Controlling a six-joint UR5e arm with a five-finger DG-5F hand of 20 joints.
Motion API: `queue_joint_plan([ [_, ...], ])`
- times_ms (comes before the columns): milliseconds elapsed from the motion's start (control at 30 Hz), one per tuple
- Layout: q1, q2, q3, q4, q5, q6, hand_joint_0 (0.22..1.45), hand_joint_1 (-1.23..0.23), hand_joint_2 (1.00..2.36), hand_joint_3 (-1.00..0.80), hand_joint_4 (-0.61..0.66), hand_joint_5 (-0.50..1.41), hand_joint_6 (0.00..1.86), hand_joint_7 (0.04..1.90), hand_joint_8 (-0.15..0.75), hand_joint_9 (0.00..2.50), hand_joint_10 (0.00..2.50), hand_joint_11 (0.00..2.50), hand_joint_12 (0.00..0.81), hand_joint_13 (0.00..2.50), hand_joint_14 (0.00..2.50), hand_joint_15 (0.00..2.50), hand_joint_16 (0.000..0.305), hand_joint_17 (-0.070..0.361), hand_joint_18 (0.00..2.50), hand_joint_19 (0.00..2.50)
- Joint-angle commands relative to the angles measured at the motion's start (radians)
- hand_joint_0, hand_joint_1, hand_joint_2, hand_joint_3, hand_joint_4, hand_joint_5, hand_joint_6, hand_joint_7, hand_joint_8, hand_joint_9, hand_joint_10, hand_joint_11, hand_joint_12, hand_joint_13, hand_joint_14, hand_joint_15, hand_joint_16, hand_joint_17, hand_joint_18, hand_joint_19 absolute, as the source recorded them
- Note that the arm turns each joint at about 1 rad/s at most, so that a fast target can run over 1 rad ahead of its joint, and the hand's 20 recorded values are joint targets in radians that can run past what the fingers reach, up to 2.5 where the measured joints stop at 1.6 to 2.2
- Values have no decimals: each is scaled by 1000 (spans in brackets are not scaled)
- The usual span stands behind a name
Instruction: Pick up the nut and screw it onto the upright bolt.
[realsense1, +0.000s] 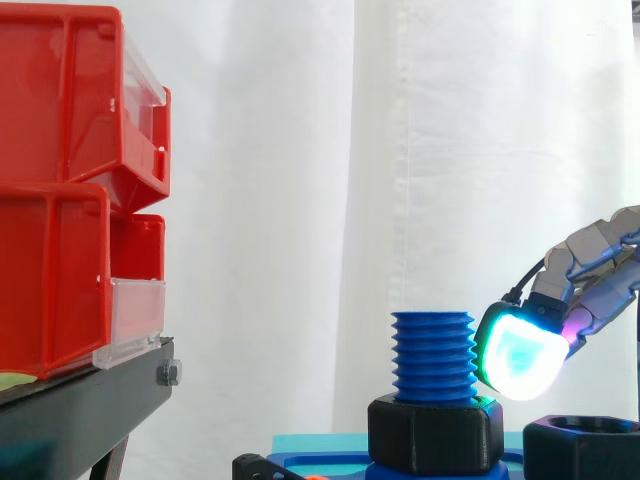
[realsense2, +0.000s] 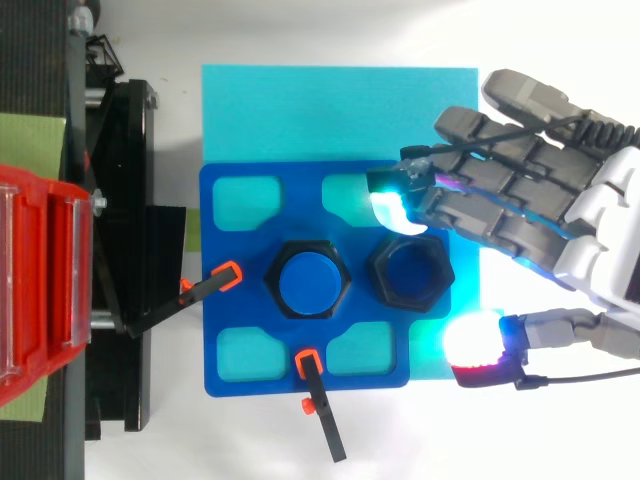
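A blue threaded bolt (realsense1: 433, 355) stands upright on the blue base plate (realsense2: 230, 330). One black hex nut (realsense1: 435, 432) sits around its foot. A second black nut (realsense2: 410, 272) lies loose on the plate just right of the bolt. My hand (realsense2: 600, 225) comes in from the right, open, with its fingers stretched over the plate. The glowing cyan-white fingertips (realsense2: 395, 200) hover just beyond the loose nut's far edge, and the thumb (realsense2: 475, 342) is spread apart off its near right side. In the side view a lit fingertip (realsense1: 518, 352) hangs beside the bolt's thread, above the loose nut (realsense1: 585, 450).
The plate lies on a cyan mat (realsense2: 330, 110). Two black clamps with orange tips (realsense2: 215, 280) (realsense2: 315, 390) hold the plate at its left and front edges. Red bins (realsense1: 70, 190) stand on a black stand (realsense1: 80, 410) to the left.
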Motion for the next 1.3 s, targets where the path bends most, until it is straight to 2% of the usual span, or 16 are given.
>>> queue_joint_plan([
  [0, 1, -20, 1, 4, -2, 0, 443, -560, 1000, -500, 194, -218, 502, 731, 248, 376, 0, 0, 299, 418, 0, 0, 32, 73, 97, 0],
  [233, -2, -20, -1, 4, 7, 1, 444, -540, 1000, -500, 196, -218, 502, 734, 248, 377, 0, 0, 300, 419, 0, 0, 33, 73, 98, 0],
  [900, -12, -15, 5, 2, 2, 1, 427, -514, 1000, -500, 196, -218, 502, 733, 252, 372, 0, 0, 311, 412, 0, 0, 35, 79, 100, 0],
  [1100, -10, 32, 15, -34, 7, -3, 424, -509, 1000, -500, 195, -219, 502, 732, 251, 370, 0, 0, 313, 412, 0, 0, 36, 80, 103, 0],
  [1167, -8, 37, 15, -36, 13, -5, 424, -509, 1000, -500, 194, -219, 502, 731, 251, 372, 0, 0, 313, 411, 0, 0, 36, 80, 103, 0],
  [1267, -7, 42, 15, -42, 41, -5, 424, -507, 1000, -500, 195, -219, 502, 733, 251, 371, 0, 0, 314, 411, 0, 0, 36, 80, 104, 0],
])
